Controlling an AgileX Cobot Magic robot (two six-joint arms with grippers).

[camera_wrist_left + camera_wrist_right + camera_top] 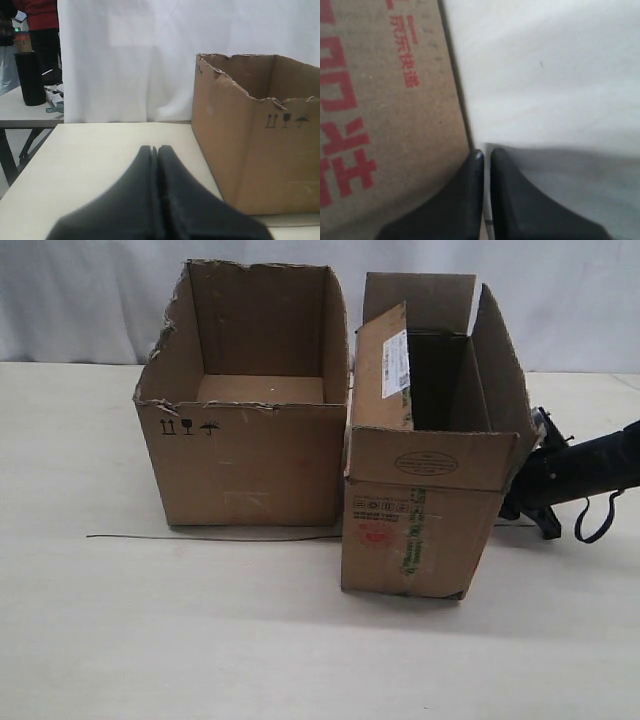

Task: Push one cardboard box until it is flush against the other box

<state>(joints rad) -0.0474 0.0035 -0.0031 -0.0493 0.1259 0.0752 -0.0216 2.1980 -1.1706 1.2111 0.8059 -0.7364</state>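
The wider flapless box (245, 455) with torn rim stands at the left, its black symbols facing the front. The narrower flapped cardboard box (420, 530), with a white label and red and green print, stands right beside it, set further forward; their near sides appear to touch. My right gripper (485, 152) is shut, empty, its tips at the red-printed side of the narrower box (380, 100) low by the table. The right arm (590, 465) reaches in behind that box's right side. My left gripper (154, 148) is shut and empty, apart from the wider box (260, 150).
A thin dark wire (200, 537) lies on the pale table (300, 660) in front of the wider box. A white curtain hangs behind. In the left wrist view the table's edge (37, 150) shows, with a second table and a black cylinder (30, 80) beyond.
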